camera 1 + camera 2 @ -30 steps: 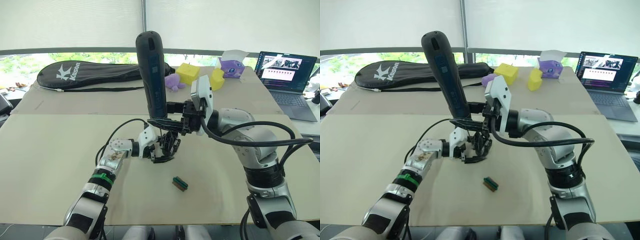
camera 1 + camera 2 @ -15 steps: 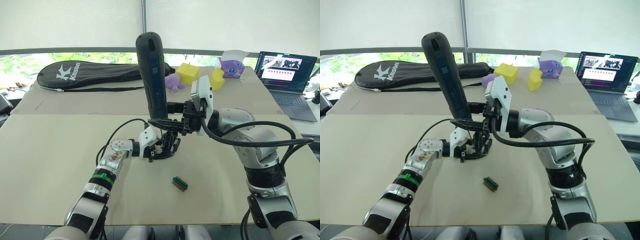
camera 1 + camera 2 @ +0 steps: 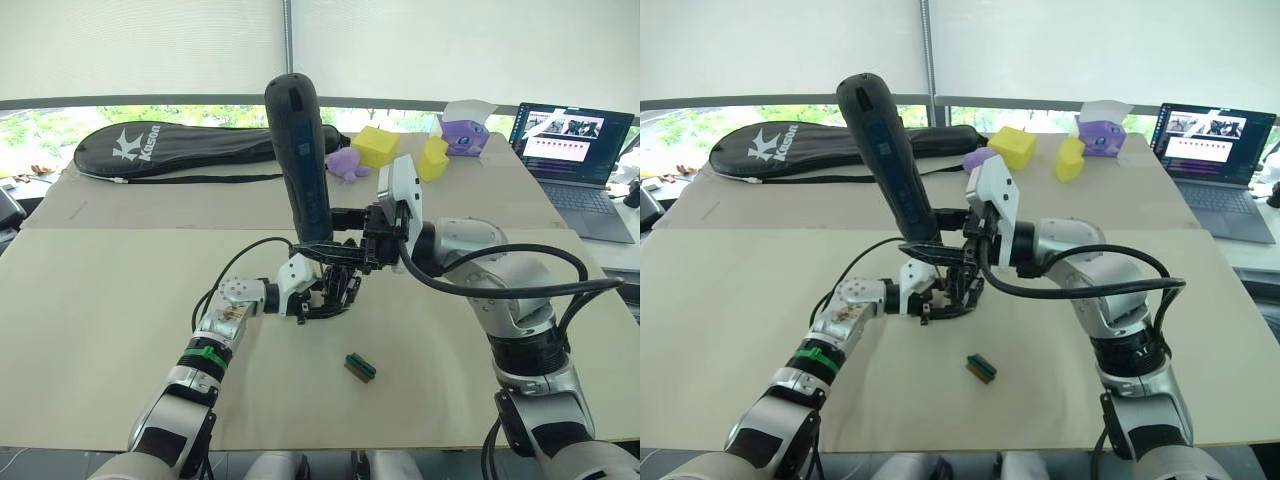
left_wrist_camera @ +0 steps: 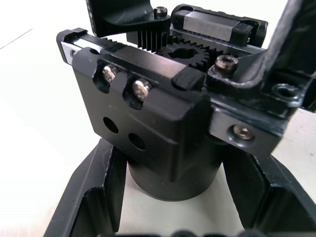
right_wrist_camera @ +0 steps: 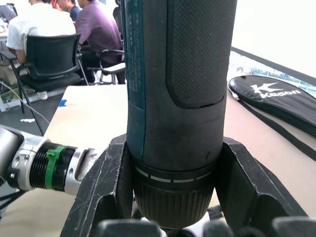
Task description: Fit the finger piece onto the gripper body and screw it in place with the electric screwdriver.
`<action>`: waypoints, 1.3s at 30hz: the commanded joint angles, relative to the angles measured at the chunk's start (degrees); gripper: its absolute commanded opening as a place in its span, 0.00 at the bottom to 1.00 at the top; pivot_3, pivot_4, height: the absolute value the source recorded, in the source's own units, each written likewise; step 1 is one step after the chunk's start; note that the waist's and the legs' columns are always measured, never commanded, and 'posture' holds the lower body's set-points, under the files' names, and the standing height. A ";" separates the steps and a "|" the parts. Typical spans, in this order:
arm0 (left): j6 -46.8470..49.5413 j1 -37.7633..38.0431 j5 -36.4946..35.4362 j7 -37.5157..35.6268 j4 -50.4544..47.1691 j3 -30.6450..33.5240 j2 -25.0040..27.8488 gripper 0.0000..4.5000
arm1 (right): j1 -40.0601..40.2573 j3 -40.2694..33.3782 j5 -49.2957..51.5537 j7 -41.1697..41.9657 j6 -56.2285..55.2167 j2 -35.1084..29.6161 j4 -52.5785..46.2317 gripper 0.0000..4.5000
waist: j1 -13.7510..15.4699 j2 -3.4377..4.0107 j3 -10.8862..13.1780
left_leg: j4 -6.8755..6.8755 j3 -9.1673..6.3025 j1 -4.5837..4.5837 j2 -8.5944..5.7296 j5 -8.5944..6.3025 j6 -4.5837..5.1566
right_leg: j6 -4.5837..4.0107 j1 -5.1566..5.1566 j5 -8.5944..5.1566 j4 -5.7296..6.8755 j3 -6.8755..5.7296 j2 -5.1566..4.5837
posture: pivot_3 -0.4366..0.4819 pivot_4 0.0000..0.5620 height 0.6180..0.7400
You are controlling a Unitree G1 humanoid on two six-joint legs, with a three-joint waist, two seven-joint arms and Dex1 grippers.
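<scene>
My left gripper (image 3: 320,300) is shut on the gripper body (image 4: 163,123), a black block with gear teeth and screw heads, held just above the table (image 3: 120,330) at its middle. A black tapered part, which looks like the finger piece (image 4: 121,17), sits on the body's far side next to a screw head. My right gripper (image 3: 335,238) is shut on the electric screwdriver (image 3: 300,150), a dark pen-shaped cylinder. The screwdriver stands nearly upright, leaning left, with its lower end right over the gripper body. Its bit is hidden behind the fingers (image 5: 106,187).
A small green-and-brown block (image 3: 360,367) lies on the table in front of the grippers. Along the back are a black racket bag (image 3: 170,145), yellow blocks (image 3: 375,146), purple toys (image 3: 460,135) and an open laptop (image 3: 575,150). People sit at desks (image 5: 39,24) beyond.
The screwdriver's top has leaned a little further left. The left gripper closed on the gripper body. The right grip is unchanged.
</scene>
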 commanded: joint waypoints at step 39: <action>-0.35 -0.17 -0.38 -0.47 -2.05 0.10 0.27 0.51 | 1.67 -4.20 3.70 -5.62 -0.63 0.86 -4.78 0.43 | -0.06 0.00 0.00 | -0.02 0.01 0.00 0.00 0.01 -0.02 | 0.00 0.00 0.00 0.00 0.01 0.02 | 0.48 0.27 1.00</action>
